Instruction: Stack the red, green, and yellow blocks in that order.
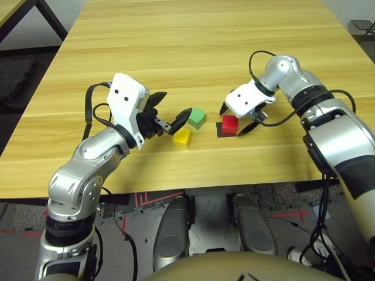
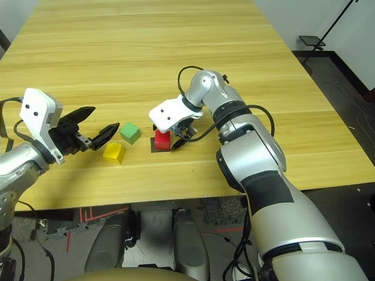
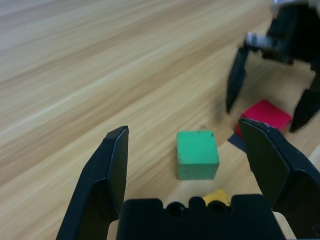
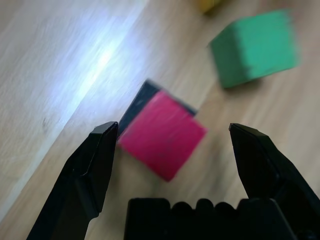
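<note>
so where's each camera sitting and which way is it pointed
Left eye view: on the head, looking forward and down at the table; both silver forearms show, left gripper by the green block and yellow block.
Right eye view: same head, same scene; right gripper over the red block.
Left wrist view: along the open left jaws toward the green block, the right gripper beyond.
Right wrist view: along the open right jaws, down at the red block.
Shared: both wrist views show the red and green blocks.

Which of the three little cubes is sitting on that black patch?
The red block: it rests on the black patch, while the green block and yellow block sit on bare wood.
</note>
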Controlling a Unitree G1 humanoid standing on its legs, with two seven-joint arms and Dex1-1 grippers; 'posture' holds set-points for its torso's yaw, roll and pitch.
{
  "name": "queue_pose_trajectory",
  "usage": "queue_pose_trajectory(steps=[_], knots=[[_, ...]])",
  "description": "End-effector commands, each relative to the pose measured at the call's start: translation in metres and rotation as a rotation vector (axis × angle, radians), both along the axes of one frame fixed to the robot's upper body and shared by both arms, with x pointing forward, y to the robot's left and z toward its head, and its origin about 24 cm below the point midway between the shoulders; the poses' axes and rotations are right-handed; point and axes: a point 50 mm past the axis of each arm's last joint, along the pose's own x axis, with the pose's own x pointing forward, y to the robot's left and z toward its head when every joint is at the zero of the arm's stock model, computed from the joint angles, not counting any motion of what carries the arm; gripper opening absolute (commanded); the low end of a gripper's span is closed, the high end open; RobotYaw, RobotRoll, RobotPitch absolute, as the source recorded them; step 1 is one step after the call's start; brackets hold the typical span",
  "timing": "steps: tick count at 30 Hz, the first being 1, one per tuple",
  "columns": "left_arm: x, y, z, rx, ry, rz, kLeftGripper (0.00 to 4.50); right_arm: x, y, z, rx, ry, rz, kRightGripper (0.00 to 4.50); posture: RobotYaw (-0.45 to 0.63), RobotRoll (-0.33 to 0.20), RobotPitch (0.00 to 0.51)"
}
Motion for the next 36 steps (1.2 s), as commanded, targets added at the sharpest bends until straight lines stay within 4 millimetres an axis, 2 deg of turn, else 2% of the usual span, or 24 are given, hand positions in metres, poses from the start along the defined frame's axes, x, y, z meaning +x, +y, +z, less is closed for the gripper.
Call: queue_pose_trajectory(steps=[1,5,7,12,18,24,33,36], knots=[[-0.001,-0.001,-0.003,0.001,0.043,-0.015,4.50,0.007,-0.018,0.027,0.123,0.030,-0.132,4.49,0.55,-0.221,0.140],[0.006,-0.003,-0.018,0.010,0.107,-0.001,4.50,0.011,-0.065,0.055,0.288,0.111,-0.376,4.49,0.50,-0.193,0.126],[0.009,-0.005,-0.025,0.028,0.134,-0.004,4.50,0.009,-0.079,0.059,0.329,0.139,-0.439,4.49,0.48,-0.185,0.120],[0.023,-0.016,-0.034,0.063,0.180,-0.036,4.50,0.000,-0.122,0.052,0.368,0.166,-0.580,4.49,0.42,-0.149,0.114],[0.041,-0.029,-0.039,0.075,0.202,-0.080,4.50,-0.011,-0.158,0.037,0.420,0.154,-0.742,4.49,0.34,-0.116,0.112],[0.050,-0.029,-0.050,0.087,0.242,-0.075,4.50,-0.020,-0.172,0.031,0.495,0.128,-0.845,4.49,0.28,-0.084,0.114],[0.062,-0.026,-0.063,0.121,0.273,-0.053,4.50,-0.033,-0.171,0.023,0.560,0.132,-0.902,4.49,0.23,-0.057,0.114],[0.064,-0.032,-0.064,0.107,0.276,-0.056,3.74,-0.035,-0.170,0.022,0.569,0.130,-0.913,4.50,0.22,-0.053,0.114]])
